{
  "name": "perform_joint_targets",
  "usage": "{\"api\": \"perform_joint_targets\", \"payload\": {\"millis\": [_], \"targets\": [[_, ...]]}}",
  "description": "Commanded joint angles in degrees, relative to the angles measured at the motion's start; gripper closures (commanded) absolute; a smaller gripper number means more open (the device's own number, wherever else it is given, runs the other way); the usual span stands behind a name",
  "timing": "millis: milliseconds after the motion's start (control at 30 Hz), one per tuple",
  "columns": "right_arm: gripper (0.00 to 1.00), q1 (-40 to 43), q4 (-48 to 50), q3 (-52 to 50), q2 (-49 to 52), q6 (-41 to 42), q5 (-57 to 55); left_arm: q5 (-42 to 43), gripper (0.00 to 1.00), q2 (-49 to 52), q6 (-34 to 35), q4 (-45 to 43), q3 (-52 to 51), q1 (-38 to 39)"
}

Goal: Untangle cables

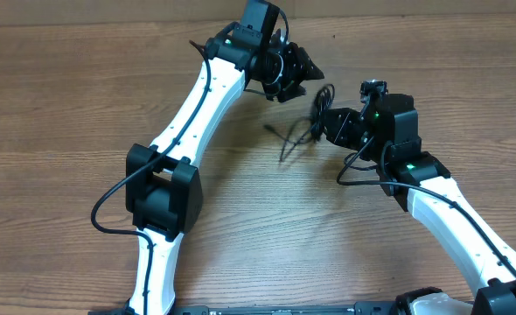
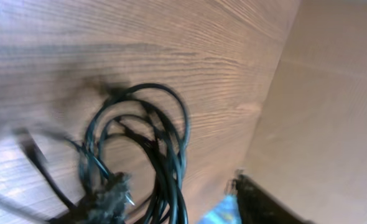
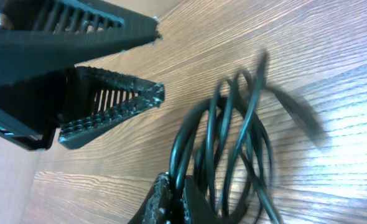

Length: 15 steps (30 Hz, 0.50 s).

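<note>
Overhead view of a wood-grain table (image 1: pixel 66 87) with two white and black robot arms reaching in from the 6 o'clock edge. The left arm (image 1: pixel 201 96) slants up toward 1 o'clock, and the right arm (image 1: pixel 450 210) slants up toward 10 o'clock. Their tips are near each other, a little toward 2 o'clock from the middle of the view. The left gripper (image 1: pixel 309 68) has its ribbed jaws parted with nothing between them. It hangs at 12 o'clock from the bundle, near it but apart. The right gripper (image 1: pixel 322 121) is clamped closed on the cables (image 1: pixel 303 131) from their 3 o'clock side. The cables are thin black cords gathered in several overlapping loops. The bundle's long axis runs from 1 o'clock to 7 o'clock, with the loops at the upper end beside the closed fingers. A loose strand hangs above the wood, pointing toward 7 o'clock. The left wrist view shows a small plug (image 2: pixel 118 190) at the foot of the loops, too blurred to describe.
</note>
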<state>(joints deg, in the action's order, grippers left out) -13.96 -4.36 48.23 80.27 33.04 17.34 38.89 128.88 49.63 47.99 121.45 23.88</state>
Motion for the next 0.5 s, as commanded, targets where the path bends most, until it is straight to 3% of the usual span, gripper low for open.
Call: {"api": "perform_joint_targets", "payload": {"millis": [0,133,333,467], "targets": [[0.96,0.2,0.5,1.2,0.0,0.8,-0.7,1.3,0.37,-2.1,-17.6,0.0,1.5,-0.7],[0.96,0.2,0.4,1.2,0.0,1.7,-0.7,4.4,0.38,-2.1,-23.4,0.4,1.5,-1.0],[0.96,1.0,0.5,1.2,0.2,8.0,-0.2,2.7,0.56,-2.1,-31.1,6.7,1.4,-1.2],[0.96,1.9,0.4,1.2,0.2,8.1,1.5,2.7,0.59,-2.1,-34.6,9.6,1.4,-1.4]]}}
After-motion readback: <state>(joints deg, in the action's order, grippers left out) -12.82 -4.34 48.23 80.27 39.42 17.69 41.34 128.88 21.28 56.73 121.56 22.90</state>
